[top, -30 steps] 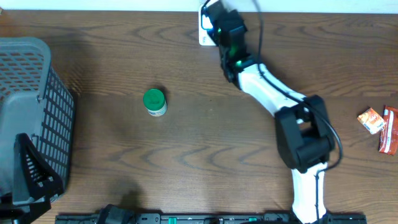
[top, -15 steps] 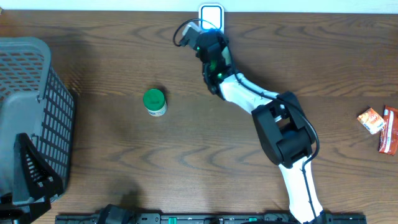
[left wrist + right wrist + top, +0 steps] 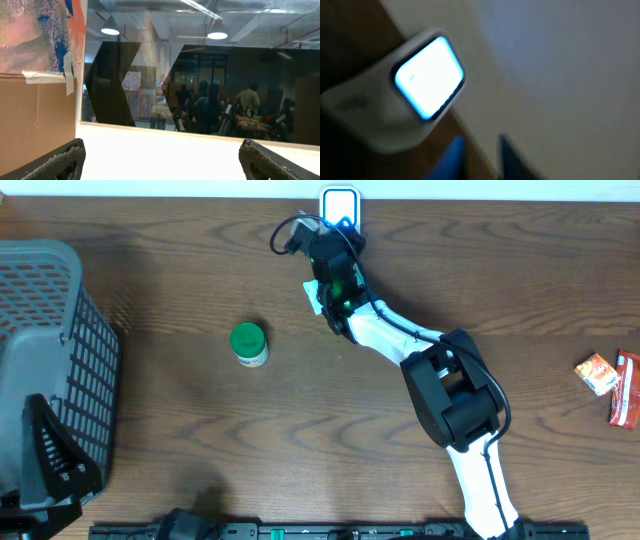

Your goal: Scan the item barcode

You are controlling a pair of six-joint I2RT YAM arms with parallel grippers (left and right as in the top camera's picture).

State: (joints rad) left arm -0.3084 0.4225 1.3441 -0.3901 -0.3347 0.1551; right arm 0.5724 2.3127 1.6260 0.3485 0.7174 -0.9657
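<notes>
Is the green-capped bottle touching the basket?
Apart. The overhead view shows a strip of table between the bottle and the basket.

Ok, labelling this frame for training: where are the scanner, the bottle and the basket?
scanner (image 3: 341,201), overhead view, on its lit screen
bottle (image 3: 246,339), overhead view, on its green cap
basket (image 3: 98,380), overhead view, on its mesh side wall

- White scanner (image 3: 367,107), blurred and tilted, at upper left, its screen (image 3: 429,77) glowing pale blue.
- Two blurry blue shapes (image 3: 454,152) at the bottom edge, with a pale wall (image 3: 560,75) behind.
</notes>
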